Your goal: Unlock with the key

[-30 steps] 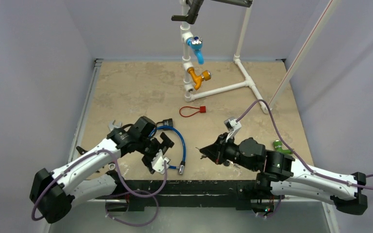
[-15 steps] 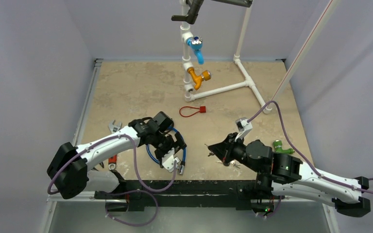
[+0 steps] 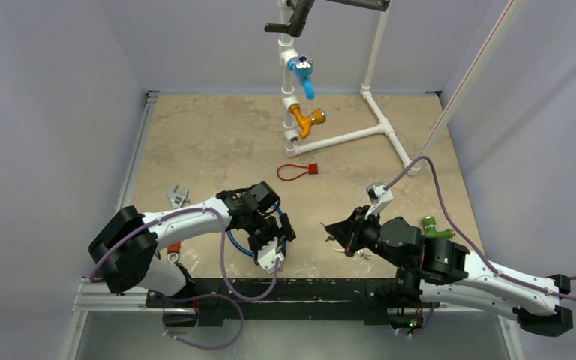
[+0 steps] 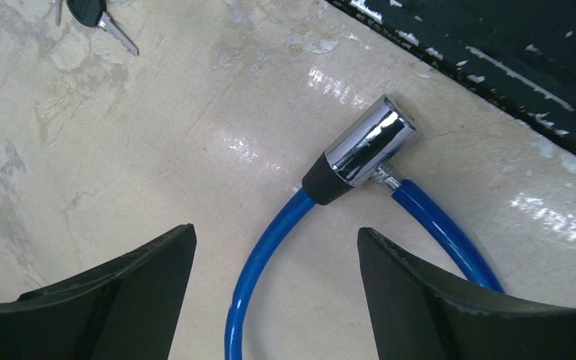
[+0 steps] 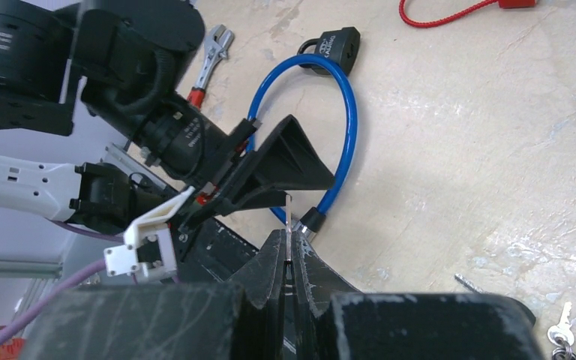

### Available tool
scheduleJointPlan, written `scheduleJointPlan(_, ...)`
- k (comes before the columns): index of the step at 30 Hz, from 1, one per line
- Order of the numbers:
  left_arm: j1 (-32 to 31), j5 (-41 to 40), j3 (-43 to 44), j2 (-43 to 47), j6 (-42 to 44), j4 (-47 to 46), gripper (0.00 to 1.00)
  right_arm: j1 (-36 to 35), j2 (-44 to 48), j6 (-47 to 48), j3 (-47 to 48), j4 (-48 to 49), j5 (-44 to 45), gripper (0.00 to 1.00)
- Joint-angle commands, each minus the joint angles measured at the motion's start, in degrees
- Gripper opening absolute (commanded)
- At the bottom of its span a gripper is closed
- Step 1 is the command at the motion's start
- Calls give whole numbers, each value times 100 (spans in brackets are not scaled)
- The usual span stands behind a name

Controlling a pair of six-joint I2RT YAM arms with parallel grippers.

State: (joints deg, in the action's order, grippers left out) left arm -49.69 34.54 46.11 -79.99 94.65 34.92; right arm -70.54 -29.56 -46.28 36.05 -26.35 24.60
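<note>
Item: bimanual unlocking, approach stage. Left end effector [image 4: 276, 247]: fingers spread, poised over the blue cable lock [image 4: 249, 279], whose cable runs up between the two fingers without touching either; nothing gripped. Chrome lock barrel [image 4: 366, 144]: lying flat on the counter [image 3: 210, 135], just ahead of the left fingertips and slightly toward the right finger, its free end turned toward the counter's dark near edge; keyhole face not visible. Right end effector [image 5: 289, 251]: fingers pressed together, pinching the key [image 5: 288, 214], seen edge-on as a thin blade standing out past the fingertips and aimed toward the barrel, which sits just beyond it, apart. Black padlock [image 5: 334, 46]: at the far bend of the cable loop, well ahead of the right end effector. Adjustable wrench [image 5: 211, 64], red loop [image 3: 296, 172], spare keys [image 4: 105, 19]: loose on the counter, not involved. Step in hand, by judgement: bracing the lock so the key can go in; key not yet inserted. Next move calls for: left fingers closing on the cable or barrel to steady it, the keyhole turned toward the key, then the blade lined up with the slot, pushed in straight and rotated
</note>
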Motion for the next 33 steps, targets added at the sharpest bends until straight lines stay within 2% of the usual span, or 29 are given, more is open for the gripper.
scheduleJointPlan(1, -32, -33, 0, -382, 827, -585, 79, 2, 162, -60, 187, -69, 227, 0)
scheduleJointPlan(8, -35, -182, 299, -1128, 1717, -542, 76, 0, 242, -100, 205, -194, 281, 0)
scheduleJointPlan(15, -19, -226, 461, -1534, 2512, -139, 63, 5, 418, -109, 235, -317, 423, 0)
scheduleJointPlan(17, 5, -266, 566, -1620, 2855, 189, 56, 3, 485, -135, 227, -367, 482, 0)
scheduleJointPlan(20, 20, -343, 792, -1762, 3178, 752, 36, 1, 537, -160, 225, -439, 539, 0)
scheduleJointPlan(23, 20, -587, 1099, -1959, 3301, 1266, 30, 5, 543, -125, 238, -395, 498, 0)
scheduleJointPlan(27, 15, -833, 1192, -1992, 3258, 1337, 1, 2, 420, -72, 277, -356, 454, 0)
scheduleJointPlan(33, 75, -1077, 1116, -1224, 2547, 1058, 0, 5, 229, 49, 385, -213, 406, 0)
